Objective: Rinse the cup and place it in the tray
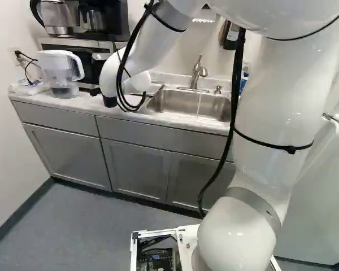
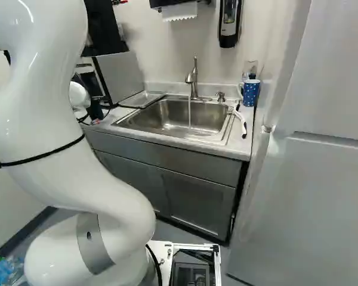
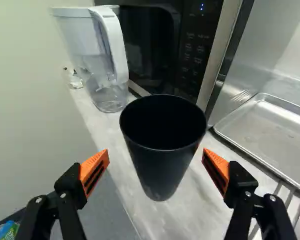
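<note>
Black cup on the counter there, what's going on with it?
The robot's open gripper has a finger on either side of the black cup, which stands upright on the counter, not gripped yet. Water runs from the faucet into the sink, and the metal tray lies beside the sink.

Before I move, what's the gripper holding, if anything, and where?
Nothing is held: the gripper is open, its fingers on either side of the black cup, not closed on it.

Runs left to right as a pale countertop (image 1: 56,101), carrying pitcher (image 3: 107,75) at left, black cup (image 3: 162,160) nearer, microwave (image 3: 150,45) behind, metal tray (image 2: 142,99) left of inset sink (image 2: 179,116), brush (image 2: 243,123) and blue mug (image 2: 250,93) right.
</note>
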